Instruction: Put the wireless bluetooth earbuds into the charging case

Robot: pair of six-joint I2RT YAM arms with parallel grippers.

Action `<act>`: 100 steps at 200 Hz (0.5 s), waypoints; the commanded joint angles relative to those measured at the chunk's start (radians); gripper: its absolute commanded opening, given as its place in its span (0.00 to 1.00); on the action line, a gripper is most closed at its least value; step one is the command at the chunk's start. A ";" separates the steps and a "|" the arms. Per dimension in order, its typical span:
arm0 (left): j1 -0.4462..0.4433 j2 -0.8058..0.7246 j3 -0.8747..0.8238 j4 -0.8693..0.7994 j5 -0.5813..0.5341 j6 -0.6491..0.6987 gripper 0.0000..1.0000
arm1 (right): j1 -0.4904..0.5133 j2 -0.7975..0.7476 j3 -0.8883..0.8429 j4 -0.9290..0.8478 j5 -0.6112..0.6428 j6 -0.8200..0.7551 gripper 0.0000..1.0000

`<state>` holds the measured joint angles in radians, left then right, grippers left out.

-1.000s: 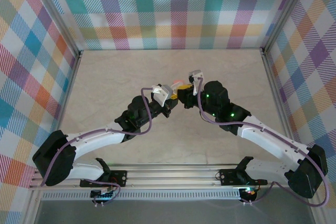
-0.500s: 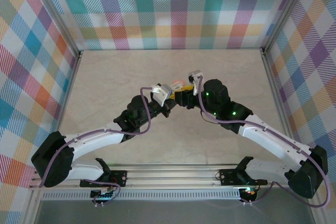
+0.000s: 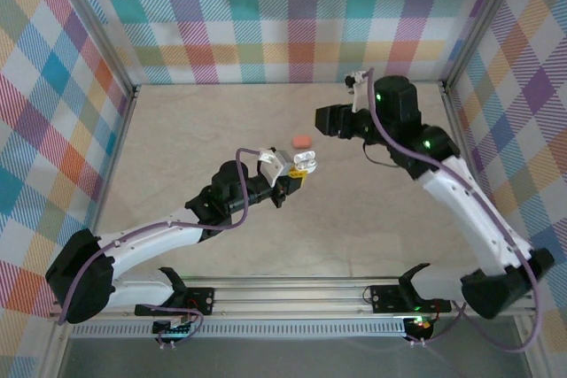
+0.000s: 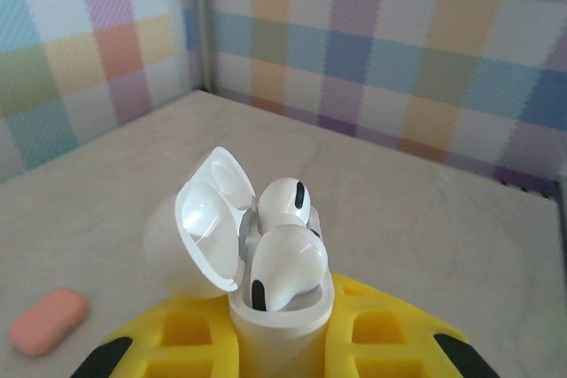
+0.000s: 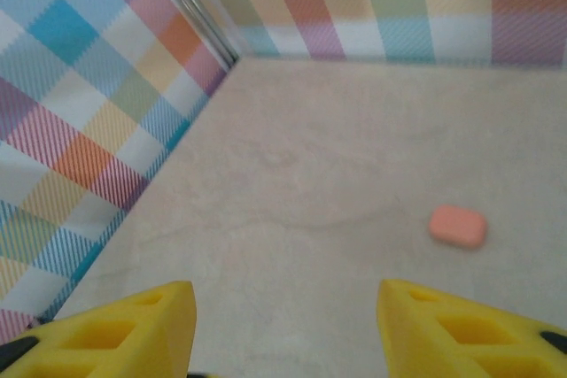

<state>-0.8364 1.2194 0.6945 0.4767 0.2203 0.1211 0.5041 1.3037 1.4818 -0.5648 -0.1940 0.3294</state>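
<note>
Two white earbuds sit in the wells of the white charging case, one behind the other, their rounded heads standing above the rim in our left wrist view. The lid is swung open toward 10 o'clock. Our left pincer is clamped on the lower body of that case, yellow fingers on either side, and holds it upright near the middle of the bench. A closed pink case lies flat on the bench near the held case, at its 12 o'clock, and apart from it. Our right pincer hangs at about 1 o'clock from the white case, well apart from it. Its fingers are spread with nothing between them, and in its wrist view the pink case lies toward 3 o'clock on bare bench
</note>
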 commanded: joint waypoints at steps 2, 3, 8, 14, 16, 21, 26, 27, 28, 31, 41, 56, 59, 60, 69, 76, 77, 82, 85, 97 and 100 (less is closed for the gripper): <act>-0.002 -0.017 0.061 -0.059 0.140 0.011 0.00 | -0.051 0.117 0.034 -0.167 -0.273 0.033 0.53; -0.003 -0.016 0.062 -0.061 0.143 0.011 0.00 | -0.051 0.121 0.035 -0.169 -0.281 0.033 0.53; -0.002 -0.016 0.065 -0.067 0.150 0.011 0.00 | -0.052 0.136 0.039 -0.173 -0.315 0.032 0.52; -0.002 -0.017 0.069 -0.070 0.150 0.007 0.00 | -0.052 0.150 0.040 -0.172 -0.354 0.031 0.51; -0.002 -0.017 0.069 -0.071 0.150 0.006 0.00 | -0.052 0.154 0.039 -0.172 -0.364 0.032 0.51; -0.002 -0.018 0.070 -0.072 0.146 0.002 0.00 | -0.052 0.159 0.034 -0.167 -0.388 0.035 0.50; -0.002 -0.018 0.071 -0.072 0.141 -0.002 0.00 | -0.052 0.159 0.027 -0.161 -0.409 0.037 0.50; -0.001 -0.018 0.071 -0.072 0.140 -0.003 0.00 | -0.052 0.160 0.023 -0.159 -0.411 0.038 0.50; -0.001 -0.018 0.071 -0.071 0.139 -0.004 0.00 | -0.052 0.160 0.022 -0.157 -0.415 0.038 0.50; -0.002 -0.018 0.072 -0.069 0.135 -0.007 0.00 | -0.052 0.158 0.013 -0.151 -0.424 0.041 0.49; 0.000 -0.019 0.074 -0.066 0.120 -0.017 0.00 | -0.052 0.146 -0.014 -0.132 -0.450 0.045 0.46; 0.005 -0.013 0.079 -0.066 0.100 -0.031 0.00 | -0.049 0.121 -0.067 -0.084 -0.513 0.072 0.42; 0.006 -0.014 0.080 -0.066 0.096 -0.035 0.00 | -0.049 0.113 -0.079 -0.073 -0.526 0.078 0.42; 0.007 -0.013 0.081 -0.066 0.094 -0.036 0.00 | -0.049 0.110 -0.083 -0.069 -0.530 0.081 0.42; 0.012 -0.009 0.080 -0.061 0.082 -0.046 0.00 | -0.047 0.087 -0.114 -0.049 -0.545 0.092 0.40; 0.016 -0.005 0.080 -0.053 0.075 -0.056 0.00 | -0.045 0.069 -0.133 -0.044 -0.544 0.091 0.40; 0.018 -0.006 0.079 -0.052 0.074 -0.058 0.00 | -0.047 0.067 -0.136 -0.044 -0.542 0.090 0.40; 0.021 -0.003 0.079 -0.044 0.069 -0.067 0.00 | -0.046 0.053 -0.146 -0.047 -0.535 0.084 0.40; 0.023 -0.002 0.077 -0.040 0.066 -0.072 0.00 | -0.045 0.046 -0.149 -0.049 -0.530 0.079 0.40; 0.032 0.002 0.071 -0.022 0.060 -0.090 0.00 | -0.046 0.014 -0.163 -0.060 -0.510 0.053 0.40; 0.033 0.002 0.070 -0.019 0.058 -0.094 0.00 | -0.045 0.002 -0.166 -0.061 -0.507 0.045 0.40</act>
<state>-0.8227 1.2198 0.7433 0.4034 0.3058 0.0776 0.4530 1.3796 1.3384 -0.6437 -0.6483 0.3950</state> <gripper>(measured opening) 0.166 0.400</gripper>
